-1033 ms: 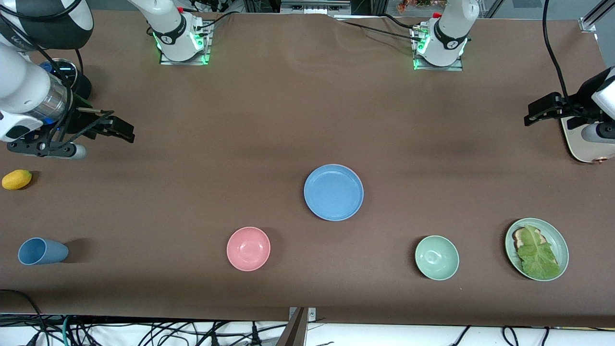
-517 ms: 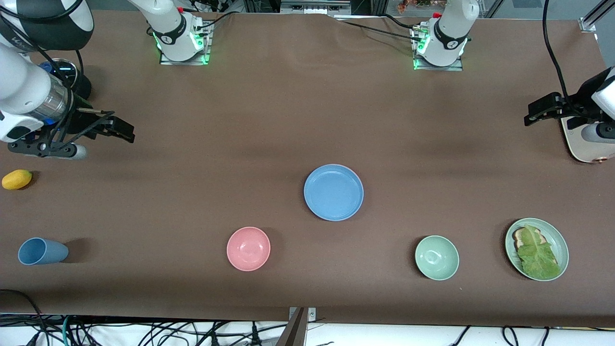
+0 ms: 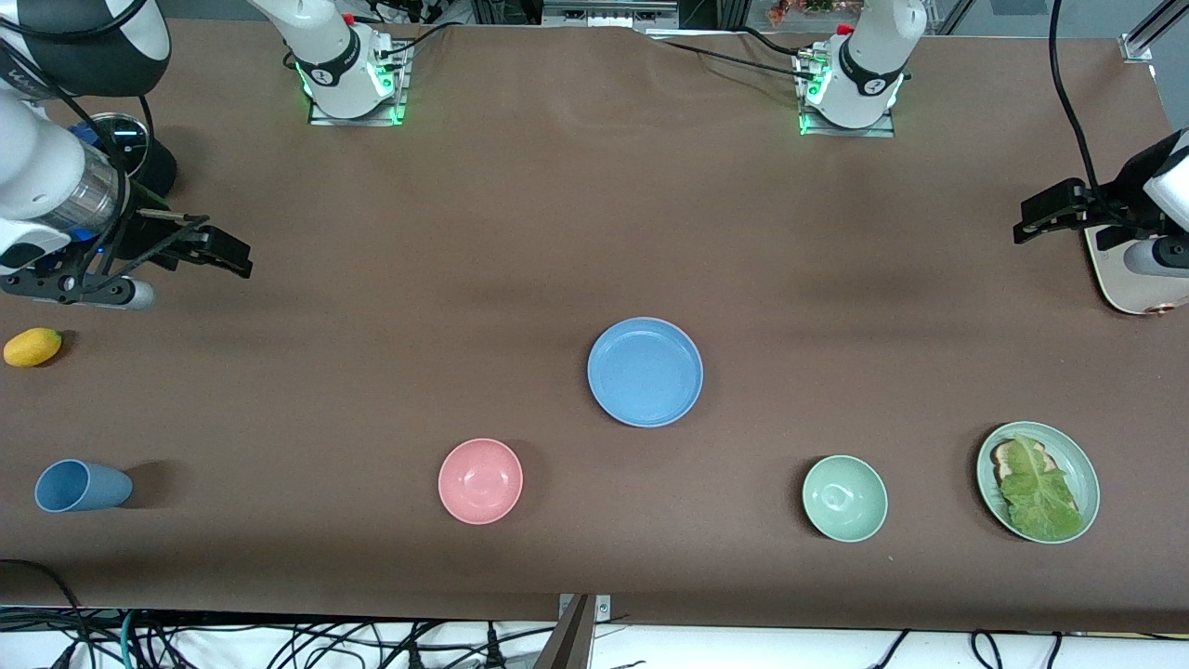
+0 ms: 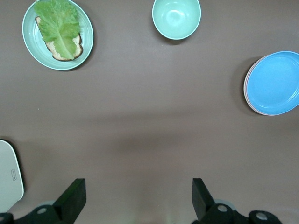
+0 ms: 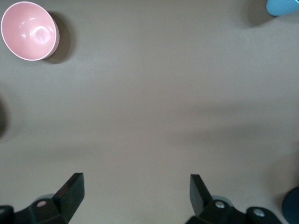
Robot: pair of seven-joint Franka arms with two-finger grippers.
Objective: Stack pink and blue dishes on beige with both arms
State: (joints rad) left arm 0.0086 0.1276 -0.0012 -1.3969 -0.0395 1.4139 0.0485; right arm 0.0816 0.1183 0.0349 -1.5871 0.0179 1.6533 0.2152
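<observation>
The blue plate (image 3: 645, 372) lies at the table's middle, seen in the left wrist view as the blue plate (image 4: 274, 82). A thin pinkish rim (image 4: 245, 89) of another plate peeks out under it there. The beige plate does not show on its own. My right gripper (image 3: 226, 253) hangs open and holds nothing, over bare table at the right arm's end; its fingers (image 5: 74, 186) frame bare cloth. My left gripper (image 3: 1029, 223) is open and holds nothing, over the left arm's end, with wide-spread fingers (image 4: 200, 191).
Near the front edge stand a blue cup (image 3: 79, 486), a pink bowl (image 3: 480, 480), a green bowl (image 3: 844, 497) and a green plate (image 3: 1085, 462) with toast and lettuce. A yellow fruit (image 3: 32, 347) lies under the right arm. A cream flat object (image 3: 1119, 283) lies below the left gripper.
The right gripper has drifted slightly toward the right arm's end of the table. The left arm and all dishes stay put.
</observation>
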